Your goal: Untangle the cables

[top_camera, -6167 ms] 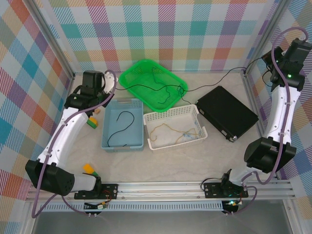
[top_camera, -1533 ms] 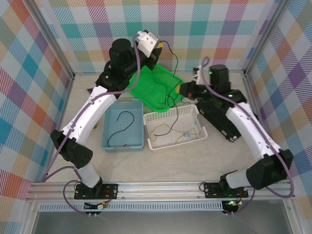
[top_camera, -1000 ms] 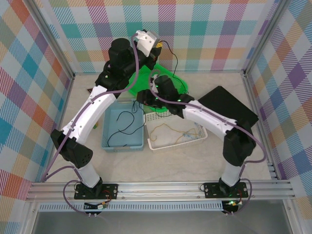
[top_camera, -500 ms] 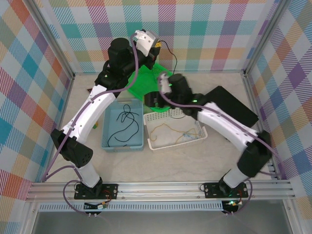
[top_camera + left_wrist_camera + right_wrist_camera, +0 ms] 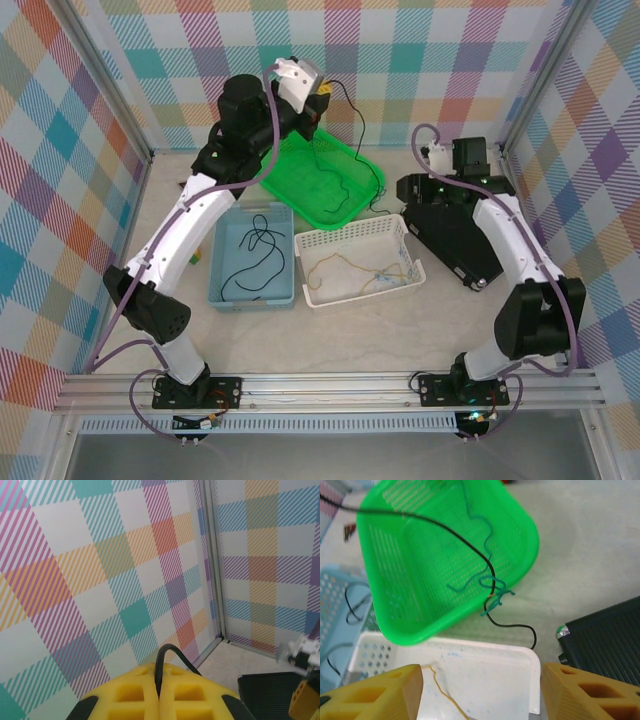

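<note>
While the left tool pinches a black cable, the right tool gapes.

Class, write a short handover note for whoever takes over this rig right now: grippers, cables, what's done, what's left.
Left gripper: shut on a black cable, raised over the green basket.
Right gripper: open, holding nothing, above the white basket.
Cables: green cable knotted with the held black cable at the green basket's rim. Tan cable in the white basket. Second black cable in the blue bin.
Done: those two sorted.
Left: free the green cable from the black one.
</note>
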You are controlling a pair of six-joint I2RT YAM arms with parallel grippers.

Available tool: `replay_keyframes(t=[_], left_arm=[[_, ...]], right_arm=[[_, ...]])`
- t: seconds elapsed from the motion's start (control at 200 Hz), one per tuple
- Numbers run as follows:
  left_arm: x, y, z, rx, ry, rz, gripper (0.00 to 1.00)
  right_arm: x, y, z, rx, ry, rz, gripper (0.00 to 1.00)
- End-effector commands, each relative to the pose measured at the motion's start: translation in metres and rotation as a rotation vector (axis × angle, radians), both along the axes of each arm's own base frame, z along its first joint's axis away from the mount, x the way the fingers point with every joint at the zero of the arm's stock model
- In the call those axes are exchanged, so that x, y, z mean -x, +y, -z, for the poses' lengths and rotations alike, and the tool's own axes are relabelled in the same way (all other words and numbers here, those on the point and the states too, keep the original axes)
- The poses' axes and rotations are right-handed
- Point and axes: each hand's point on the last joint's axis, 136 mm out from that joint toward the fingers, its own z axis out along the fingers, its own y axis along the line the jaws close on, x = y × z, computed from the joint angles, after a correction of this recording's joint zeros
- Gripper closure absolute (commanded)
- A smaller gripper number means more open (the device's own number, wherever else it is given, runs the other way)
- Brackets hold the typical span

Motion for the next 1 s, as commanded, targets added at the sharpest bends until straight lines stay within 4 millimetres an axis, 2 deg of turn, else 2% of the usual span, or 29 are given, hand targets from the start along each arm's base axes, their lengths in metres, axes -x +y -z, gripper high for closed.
replay_keyframes(t=[0.0, 0.105, 0.235, 0.455, 0.735, 0.84, 0.995], left_arm=[[0.028, 0.014, -0.050, 0.074, -0.080, 0.023, 1.00], [0.034, 0.016, -0.061, 0.102, -0.097, 0.033, 1.00], [0.042, 0.015, -0.075, 0.147, -0.115, 0.060, 1.00], [0.052, 0.015, -0.109, 0.272, -0.170, 0.108, 1.00], [0.067, 0.014, -0.147, 0.383, -0.243, 0.145, 1.00], [0.071, 0.012, -0.154, 0.397, -0.252, 0.162, 1.00], [0.076, 0.009, -0.158, 0.402, -0.258, 0.174, 1.00]], right_arm=[[0.012, 0.015, 0.005, -0.011, -0.080, -0.228, 0.37], [0.007, 0.014, 0.003, -0.037, -0.174, -0.275, 0.37], [0.000, 0.006, 0.000, -0.068, -0.199, -0.258, 0.37], [0.004, 0.000, -0.003, -0.127, -0.217, -0.253, 0.36], [0.022, 0.009, -0.008, -0.154, -0.309, -0.388, 0.35], [0.029, 0.014, -0.012, -0.159, -0.379, -0.461, 0.36], [0.045, 0.032, -0.023, -0.148, -0.578, -0.638, 0.34]])
